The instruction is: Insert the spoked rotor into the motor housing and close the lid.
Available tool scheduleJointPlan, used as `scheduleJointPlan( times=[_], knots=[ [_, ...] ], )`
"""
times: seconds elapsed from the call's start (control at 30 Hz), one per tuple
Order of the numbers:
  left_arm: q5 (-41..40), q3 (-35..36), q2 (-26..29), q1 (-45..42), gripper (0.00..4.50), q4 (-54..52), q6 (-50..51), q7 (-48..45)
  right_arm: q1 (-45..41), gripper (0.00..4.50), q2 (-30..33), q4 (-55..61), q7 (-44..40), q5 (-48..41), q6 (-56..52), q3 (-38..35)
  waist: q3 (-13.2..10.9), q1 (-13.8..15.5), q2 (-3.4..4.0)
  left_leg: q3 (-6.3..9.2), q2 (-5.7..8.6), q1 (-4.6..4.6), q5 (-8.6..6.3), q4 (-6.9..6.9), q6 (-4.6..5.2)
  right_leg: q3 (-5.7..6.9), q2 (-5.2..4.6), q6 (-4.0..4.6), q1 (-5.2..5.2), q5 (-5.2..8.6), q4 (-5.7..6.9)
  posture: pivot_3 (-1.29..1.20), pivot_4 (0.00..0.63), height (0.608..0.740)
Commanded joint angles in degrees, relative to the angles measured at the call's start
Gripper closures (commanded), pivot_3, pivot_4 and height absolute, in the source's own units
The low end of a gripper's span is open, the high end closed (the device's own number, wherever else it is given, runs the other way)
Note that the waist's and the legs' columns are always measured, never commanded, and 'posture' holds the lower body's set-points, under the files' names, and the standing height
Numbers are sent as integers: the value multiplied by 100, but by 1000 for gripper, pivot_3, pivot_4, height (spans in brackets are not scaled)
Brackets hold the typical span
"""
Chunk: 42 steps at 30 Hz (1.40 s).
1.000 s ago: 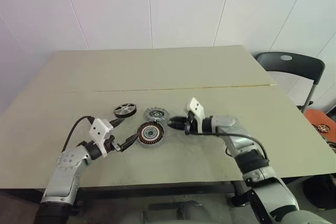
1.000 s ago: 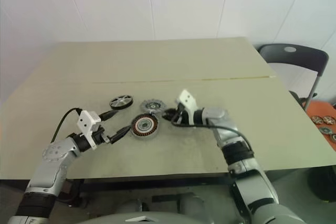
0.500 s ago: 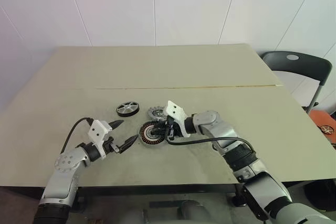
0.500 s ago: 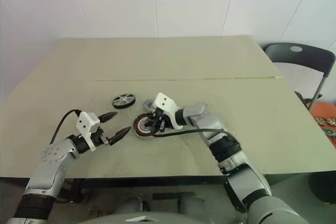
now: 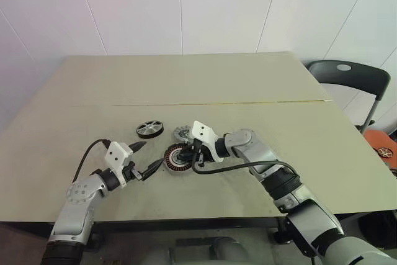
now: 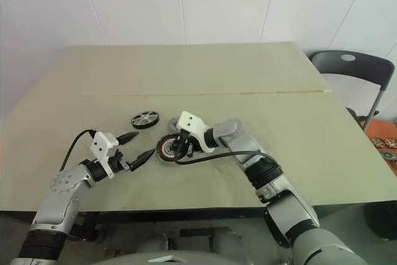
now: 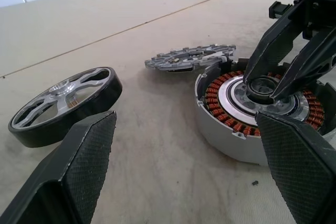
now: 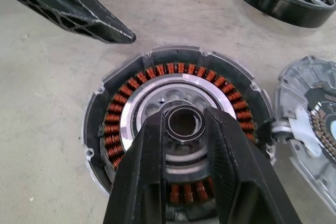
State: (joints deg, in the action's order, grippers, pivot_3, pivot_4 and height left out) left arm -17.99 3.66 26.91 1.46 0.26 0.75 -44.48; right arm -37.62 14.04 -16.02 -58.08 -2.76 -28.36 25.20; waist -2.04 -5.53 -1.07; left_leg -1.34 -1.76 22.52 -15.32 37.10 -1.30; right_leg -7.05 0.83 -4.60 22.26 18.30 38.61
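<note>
While pinching a small metal ring (image 8: 185,123) between its black fingers (image 8: 149,166), the right gripper (image 8: 184,129) is hovering directly over the silvery centre of the motor housing (image 8: 178,145), so the ring is sitting right above the hub inside the circle of copper windings. Whether the ring is already touching the hub is hard to tell. Outward from there, the lid (image 7: 190,56) is lying just beside the housing on its far side, one edge close against the rim. The spoked rotor (image 5: 149,129) is resting flat on the worktop (image 5: 186,79), apart from the housing and toward the robot's left. The left gripper (image 5: 147,156) is waiting with its fingers spread wide and holding nothing, near the housing's left edge. The rotor is lying just beyond and to the left of those open fingers, so the left arm is the nearer one for picking it up.
</note>
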Motion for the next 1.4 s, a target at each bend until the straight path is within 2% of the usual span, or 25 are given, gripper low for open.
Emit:
scheduleJointPlan(
  times=[0.03, 1.4],
  knots=[
    [2, 45, -1, -63, 0, -181, -65, 31, -115, 3800, -65, 6, -2, -39, -21, -45, 0, 1, 0, 0, 0, 0, 0, 0, 0, 0, 0, 0, 0, 0, 0, 0, 0, 740],
    [26, -37, -34, -108, 0, -144, -54, 67, -56, 3800, -262, -119, 101, -112, -51, -128, 1, -7, -1, -1, -3, -11, 0, 21, 0, 2, 13, 1, 3, 1, 47, 0, 0, 740]
  ],
)
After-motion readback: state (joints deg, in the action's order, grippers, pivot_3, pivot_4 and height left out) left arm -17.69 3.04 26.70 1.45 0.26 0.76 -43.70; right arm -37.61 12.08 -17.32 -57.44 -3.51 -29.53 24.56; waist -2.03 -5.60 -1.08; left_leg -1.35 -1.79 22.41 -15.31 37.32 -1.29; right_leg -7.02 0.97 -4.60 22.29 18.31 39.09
